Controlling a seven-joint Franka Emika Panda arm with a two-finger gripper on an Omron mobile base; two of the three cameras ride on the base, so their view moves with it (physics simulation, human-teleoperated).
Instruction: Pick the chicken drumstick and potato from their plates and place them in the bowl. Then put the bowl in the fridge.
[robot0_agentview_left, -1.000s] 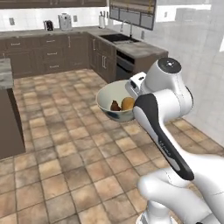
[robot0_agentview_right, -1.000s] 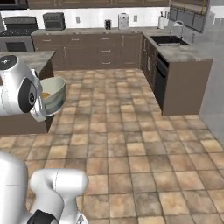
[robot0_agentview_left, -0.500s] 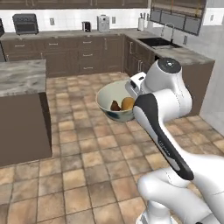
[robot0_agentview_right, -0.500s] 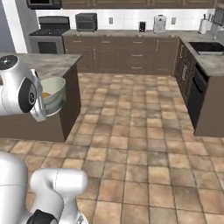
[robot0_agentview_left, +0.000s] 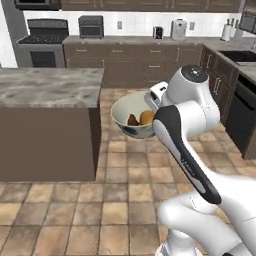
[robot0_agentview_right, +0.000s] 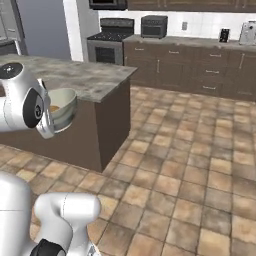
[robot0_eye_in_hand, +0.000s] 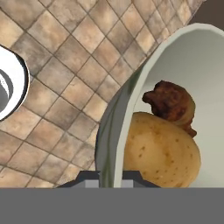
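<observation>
The gripper (robot0_eye_in_hand: 110, 177) is pinching the bowl (robot0_agentview_left: 131, 117) by its thin rim, jaws closed on the wall of it with one dark tip on either side, and the arm is carrying it in the air over the tiled floor (robot0_agentview_left: 120, 200), beside the end of the kitchen island (robot0_agentview_left: 50, 86) and touching nothing. Holding by the rim is likely the only grip open to so narrow a claw, since the bowl is far too wide to span (its wall is the one part thin enough to go between the fingers). The bowl is sitting close in against the arm, probably to keep the load steady while the base is travelling, and it is tilting a little rather than riding dead level. Inside, the potato (robot0_eye_in_hand: 159, 151) and the chicken drumstick (robot0_eye_in_hand: 171, 104) are lying together, touching, at the low side of the curved interior. The potato is a smooth, rounded, golden-tan lump with faint speckling; the drumstick is darker, knobbly and irregular, its brown surface rough. The bowl itself is plain, glossy and cream-white inside, deep and evenly curved, so loose contents could well roll if it tips further. Both foods being in, what remains is getting the bowl to the fridge.
</observation>
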